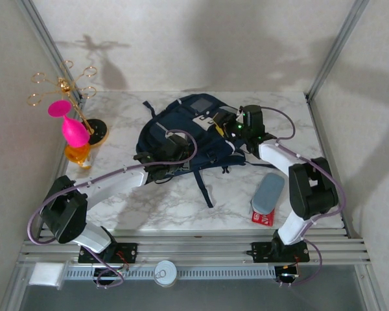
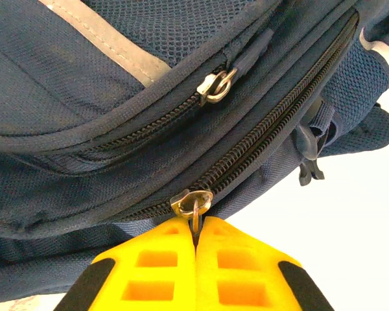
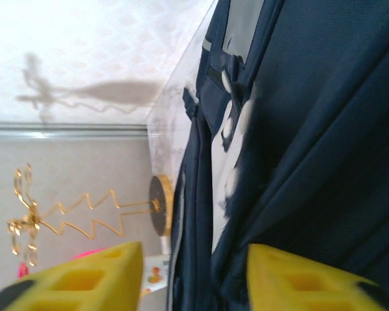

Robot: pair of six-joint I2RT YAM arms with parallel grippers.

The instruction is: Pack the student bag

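**Zip tab pinched, but nothing's anchoring the bag**

The student bag (image 1: 181, 133) lies flat on the table (image 1: 181, 210), middle-to-back, front pocket up. Its long axis looks diagonal: base toward the near-left, patched top end pointing far-right, straps trailing toward the near edge. The left gripper (image 2: 196, 225) is clamped shut on the little metal zipper pull (image 2: 192, 201) of the bigger compartment. The right gripper (image 3: 194, 254) sits at the bag's top end with its fingers spread, gripping nothing. My worry: tug that zip and the whole bag just slides across the tabletop, or the tiny tab pops out of the pinch.
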